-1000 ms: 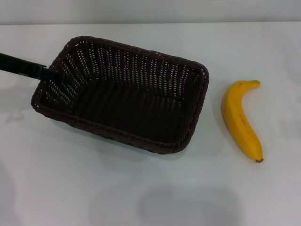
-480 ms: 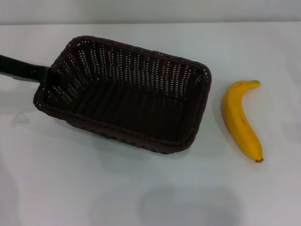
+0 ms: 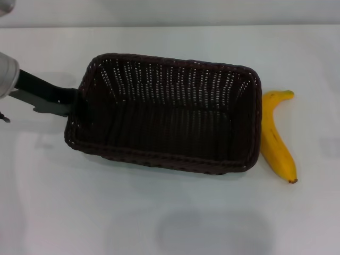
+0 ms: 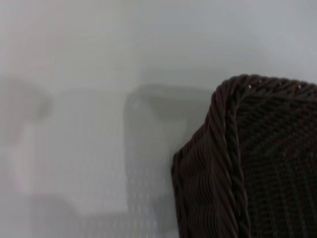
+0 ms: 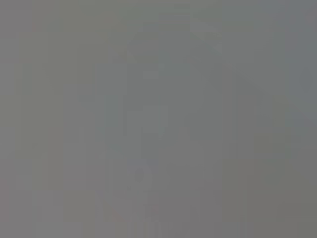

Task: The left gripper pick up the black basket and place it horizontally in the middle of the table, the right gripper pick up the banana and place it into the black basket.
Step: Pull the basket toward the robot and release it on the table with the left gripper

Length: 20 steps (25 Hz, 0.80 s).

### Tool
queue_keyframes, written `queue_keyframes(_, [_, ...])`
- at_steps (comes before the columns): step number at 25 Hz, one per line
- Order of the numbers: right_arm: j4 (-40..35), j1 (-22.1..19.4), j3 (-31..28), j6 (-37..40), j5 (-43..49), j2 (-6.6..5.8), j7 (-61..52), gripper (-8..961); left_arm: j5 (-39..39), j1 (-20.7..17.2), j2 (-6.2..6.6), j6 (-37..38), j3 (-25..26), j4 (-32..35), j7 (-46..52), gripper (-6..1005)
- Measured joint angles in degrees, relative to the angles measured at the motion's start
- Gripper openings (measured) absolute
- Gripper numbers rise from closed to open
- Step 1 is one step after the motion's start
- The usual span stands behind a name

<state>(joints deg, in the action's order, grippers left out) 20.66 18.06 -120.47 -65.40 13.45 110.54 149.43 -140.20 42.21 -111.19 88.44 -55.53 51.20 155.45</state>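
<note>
The left pincer [image 3: 71, 103] reaches in from the left edge of the head view on its black arm and meets the short left end of the black basket [image 3: 164, 114]. Its fingers are clamped over that end's braided rim, so it has hold of the basket there; the fingertips themselves are lost against the dark weave. The left wrist view shows only a rounded corner of the basket [image 4: 233, 168] and its rope-like rim close up, with a soft shadow spread over the white bench [image 4: 89, 99] beside it.

From the pincer the basket stretches to the right, lying almost level across the middle of the bench [image 3: 159, 212], its long sides nearly parallel to the bench's front edge and its open top facing up. Nothing can be seen inside it.

Just past the basket's right end lies the banana [image 3: 276, 143], its stem pointing away from the robot and its dark tip nearer. The basket's right rim overlaps or touches the banana's upper curve; which, cannot be told.

The right pincer is out of sight, and the right wrist view is a flat grey blur.
</note>
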Motion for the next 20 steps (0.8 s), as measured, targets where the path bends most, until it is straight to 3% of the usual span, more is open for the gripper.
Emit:
queue_keyframes(3, [0.0, -0.07, -0.02, 0.06, 0.0, -0.32, -0.12, 840, -0.04, -0.06, -0.03, 1.94, -2.75, 2.21, 3.35, 201])
queue_keyframes(10, [0.0, -0.51, 0.16, 0.1, 0.0, -0.34, -0.53, 840, 1.43, 0.27, 0.25, 4.59, -2.82, 2.0, 3.5, 227])
queue_keyframes(20, [2.57, -2.04, 0.28, 1.53, 5.01, -1.11, -6.31, 840, 2.22, -0.11, 1.27, 6.23, 4.08, 1.16, 1.92, 264])
